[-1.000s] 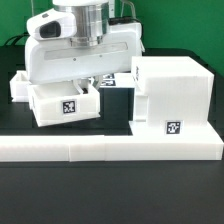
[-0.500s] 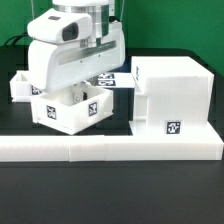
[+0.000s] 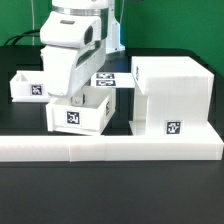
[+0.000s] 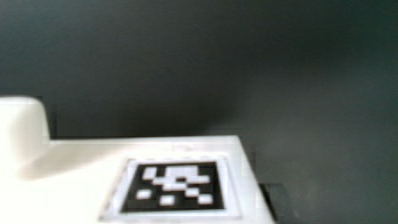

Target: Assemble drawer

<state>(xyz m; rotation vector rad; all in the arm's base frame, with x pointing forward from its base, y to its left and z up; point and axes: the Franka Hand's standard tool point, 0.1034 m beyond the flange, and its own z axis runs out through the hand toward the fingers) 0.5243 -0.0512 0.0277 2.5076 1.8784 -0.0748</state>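
Note:
The tall white drawer housing (image 3: 172, 92) stands at the exterior view's right with a tag low on its front. My gripper (image 3: 80, 96) reaches down into a small white tagged tray (image 3: 78, 116) just left of the housing and is shut on its wall. The tray sits at table level, turned slightly. A second tagged tray (image 3: 28, 88) rests at the far left. In the wrist view I see a white surface of the held tray with its tag (image 4: 178, 186) over the dark table. My fingertips do not show there.
The long low white border wall (image 3: 110, 150) runs along the front. The marker board (image 3: 106, 80) lies behind the held tray. The table is black.
My gripper has turned with the tray, bringing it closer to the housing. The second tray at the left is now uncovered.

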